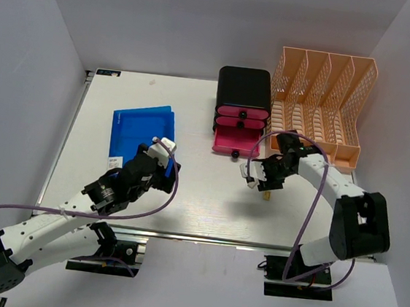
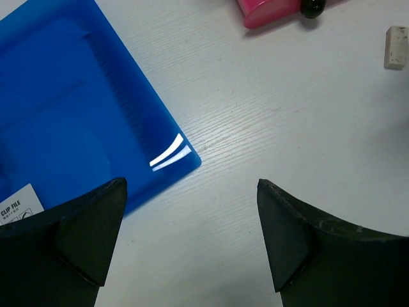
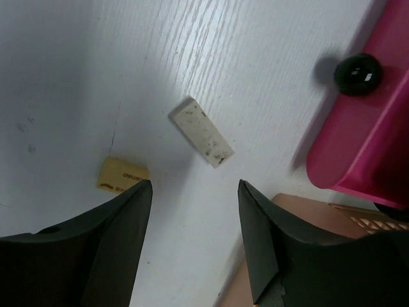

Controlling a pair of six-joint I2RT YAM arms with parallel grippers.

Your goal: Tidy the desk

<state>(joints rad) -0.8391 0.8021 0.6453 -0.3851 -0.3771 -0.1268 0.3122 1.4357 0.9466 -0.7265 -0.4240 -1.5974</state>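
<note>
Since both claws hang spread wide w/ nothing between the fingers, I read this as a pre-grasp pose on 2 fronts. Left gripper [image 2: 192, 236] hovers over the near-right corner of the blue folder [image 1: 142, 136], which lies flat at approx 10 o'clock from the middle of the desk [image 1: 206, 212]. A corner is prob the easiest place to pinch or nudge something that thin.

Right gripper [image 3: 195, 236] sits above 2 small loose bits, a white eraser [image 3: 201, 132] and a small yellow block [image 3: 123, 175] (print on it too small to read). Both lie just off the open pink drawer [image 3: 364, 147] at the bottom of the drawer unit [image 1: 245, 88], at 12 o'clock. A drawer pulled out suggests it's meant to take the small stuff. Peach file rack [image 1: 324, 100] stands upright at 2 o'clock, likely the folder's home.

Desk itself fills the top view: white, faint wood grain, matte, metal rail along the near edge. Plain pale walls close it in on 3 sides.
</note>
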